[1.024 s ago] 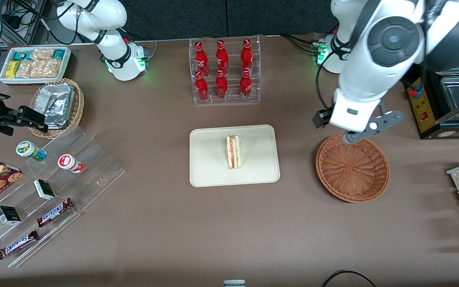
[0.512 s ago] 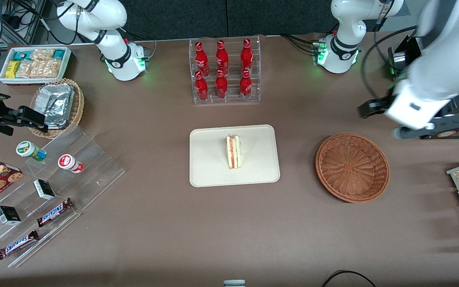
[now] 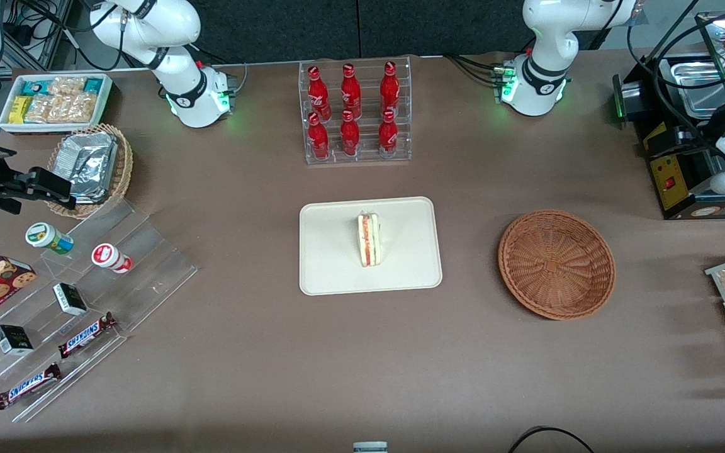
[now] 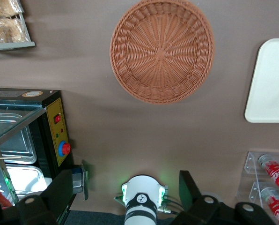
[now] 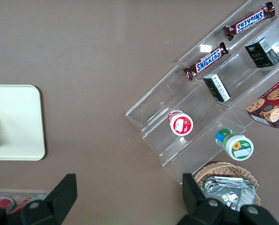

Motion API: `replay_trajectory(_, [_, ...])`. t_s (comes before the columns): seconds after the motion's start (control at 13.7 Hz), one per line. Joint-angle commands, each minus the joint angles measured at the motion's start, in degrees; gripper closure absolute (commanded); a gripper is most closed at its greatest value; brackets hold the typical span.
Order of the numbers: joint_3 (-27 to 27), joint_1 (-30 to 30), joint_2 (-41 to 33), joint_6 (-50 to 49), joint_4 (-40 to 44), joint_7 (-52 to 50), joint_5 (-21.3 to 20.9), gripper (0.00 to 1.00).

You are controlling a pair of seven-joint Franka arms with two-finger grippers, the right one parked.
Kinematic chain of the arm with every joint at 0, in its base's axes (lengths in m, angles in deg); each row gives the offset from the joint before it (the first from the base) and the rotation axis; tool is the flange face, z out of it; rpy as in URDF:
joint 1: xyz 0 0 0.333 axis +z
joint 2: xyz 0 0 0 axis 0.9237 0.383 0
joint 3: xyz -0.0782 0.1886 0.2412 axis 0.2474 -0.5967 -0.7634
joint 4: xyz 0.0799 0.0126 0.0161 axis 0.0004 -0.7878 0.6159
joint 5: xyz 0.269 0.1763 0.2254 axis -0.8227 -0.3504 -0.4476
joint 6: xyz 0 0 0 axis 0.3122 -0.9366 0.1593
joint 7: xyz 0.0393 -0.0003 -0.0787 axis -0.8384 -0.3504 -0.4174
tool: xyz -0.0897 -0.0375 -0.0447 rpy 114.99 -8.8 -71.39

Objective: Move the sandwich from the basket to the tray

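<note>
Left gripper (image 4: 125,199) is raised high at the working arm's end of the table, looking straight down on the brown tabletop (image 3: 262,352); its two dark fingers (image 4: 60,194) stand wide apart with nothing between them and nothing touching them. In the front view a white part of that arm, its cables and its dark gripper show at the picture's right side, above the black appliance with the red button (image 3: 668,179). Basket (image 3: 556,264) sits on the table with its woven bowl bare, well below the gripper and nearer the front camera than the appliance. Sandwich (image 3: 369,240) stands on edge near the middle of the tray (image 3: 331,264), filling stripe facing up, red and green visible along the cut edge. Tray lies flat at the table's centre, well apart from the basket, toward the parked arm's end from it; sandwich is therefore well apart from the gripper, with the basket between them. In the left wrist view just one end of the tray shows beside the basket; the sandwich is out of that view. Clear rack of red bottles (image 3: 353,110) stands farther from the front camera than the tray.
</note>
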Motion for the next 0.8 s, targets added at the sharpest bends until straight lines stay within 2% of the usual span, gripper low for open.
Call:
replay_trajectory(0.0, [-1.3,-0.4,-1.6,0.4,-3.1,3.6,0.9,0.0])
replay_trajectory(0.37, [-2.3,-1.5,-5.3,4.5,-9.0,3.3,1.1,0.0])
replay_trajectory(0.51, [-5.4,-4.4,-4.9,4.6,-8.6,3.1,1.2,0.0])
replay_trajectory(0.73, [-5.4,-3.8,-4.4,4.5,-7.3,3.0,2.2,0.0])
